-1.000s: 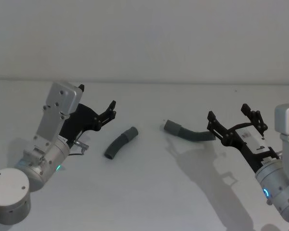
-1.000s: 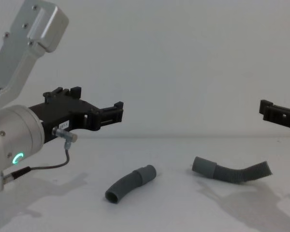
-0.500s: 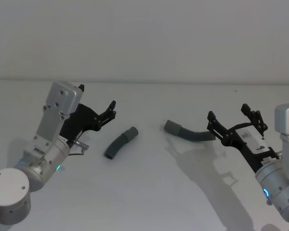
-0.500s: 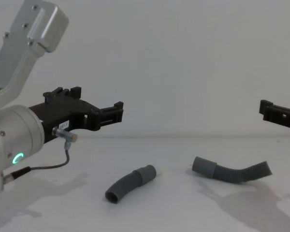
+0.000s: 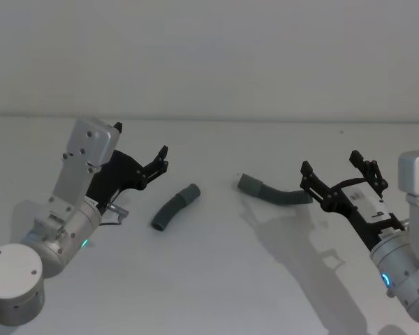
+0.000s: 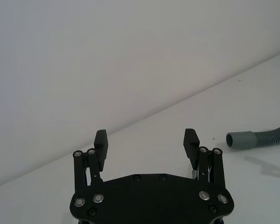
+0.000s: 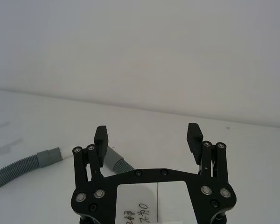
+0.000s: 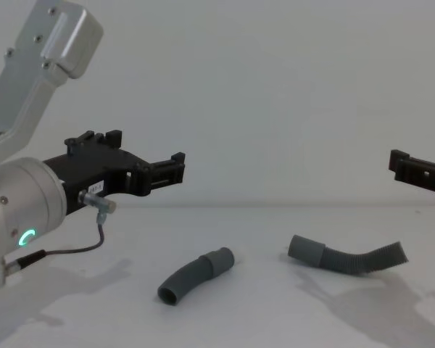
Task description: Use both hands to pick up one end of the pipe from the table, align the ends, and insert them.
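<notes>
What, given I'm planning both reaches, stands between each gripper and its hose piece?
Nothing visible. The left gripper hangs open above the table beside the short hose, and the right gripper is open near the ribbed end of the long hose. Only bare table lies between.

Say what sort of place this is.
Probably a robot test bench in a lab: a plain white table against a blank wall, a short hose piece and a longer hose piece laid out, the left gripper and right gripper poised open.
</notes>
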